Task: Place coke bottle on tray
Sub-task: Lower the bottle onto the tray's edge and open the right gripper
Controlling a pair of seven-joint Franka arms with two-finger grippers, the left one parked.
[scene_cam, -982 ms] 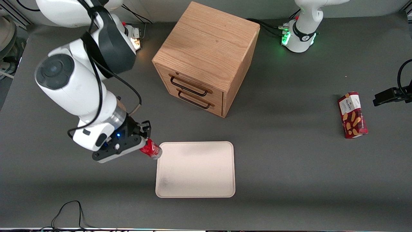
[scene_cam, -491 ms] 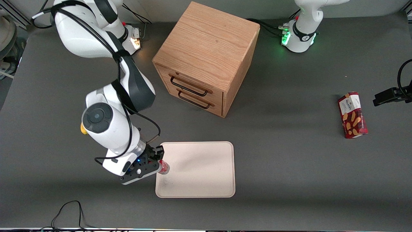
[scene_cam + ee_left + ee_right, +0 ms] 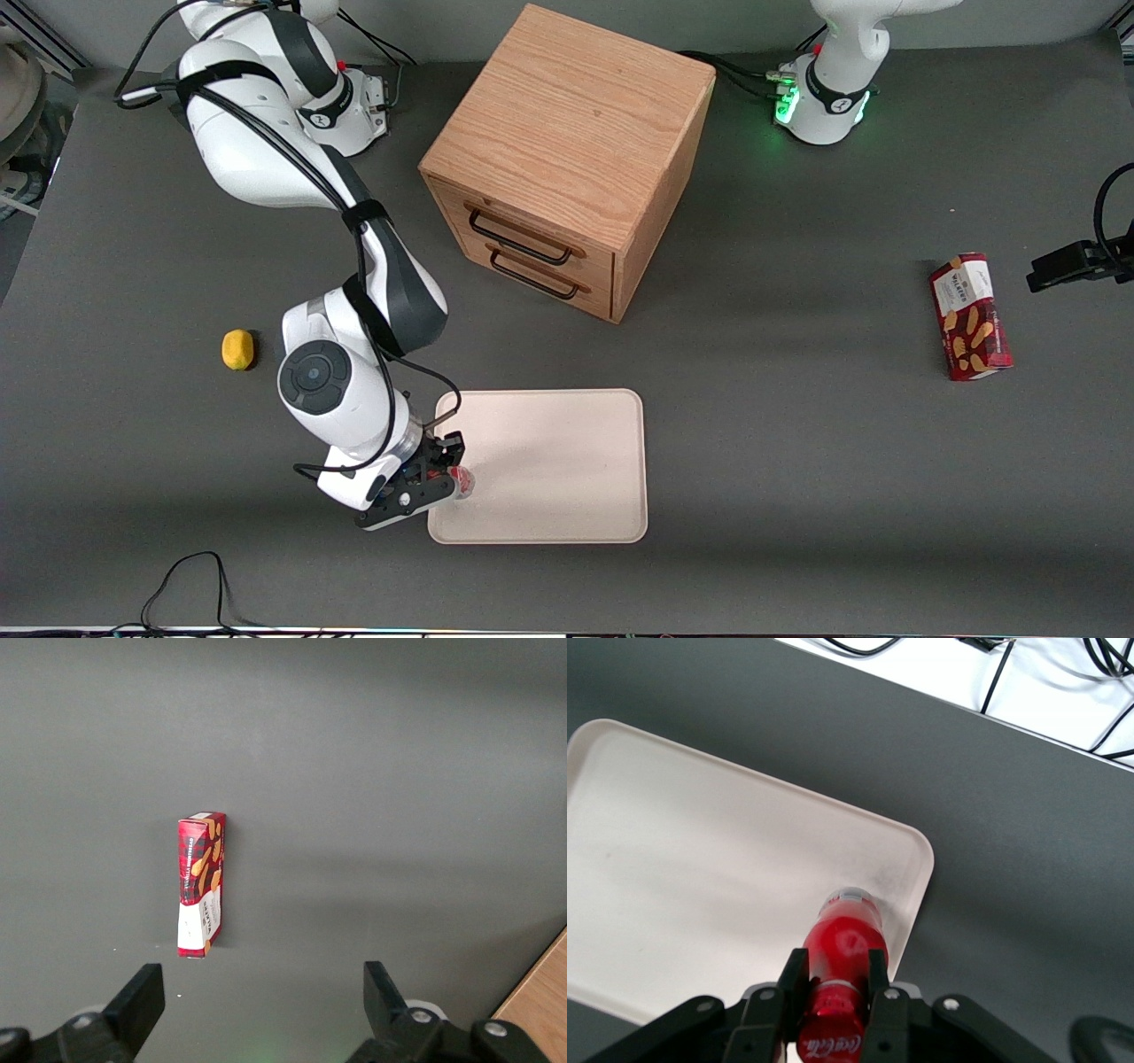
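Gripper (image 3: 450, 483) clamped on the coke bottle (image 3: 462, 481), fingers (image 3: 792, 979) pinching its red body. Held over the tray (image 3: 549, 461), just inside the corner nearest the front camera, about 8 o'clock from the tray's middle. Whether touching the tray or not, cannot tell. Yellow lemon-like thing (image 3: 237, 348) on the desk (image 3: 797, 461), wooden drawer cabinet (image 3: 567, 159) at 12 o'clock from the tray.

— Any lettering you can read?
— White script on the coke bottle (image 3: 835, 992), by the red cap held in the gripper (image 3: 833, 988): "Coca-Cola".
— And the biscuit box (image 3: 969, 316)?
— Printing on its white panel, too small to read.
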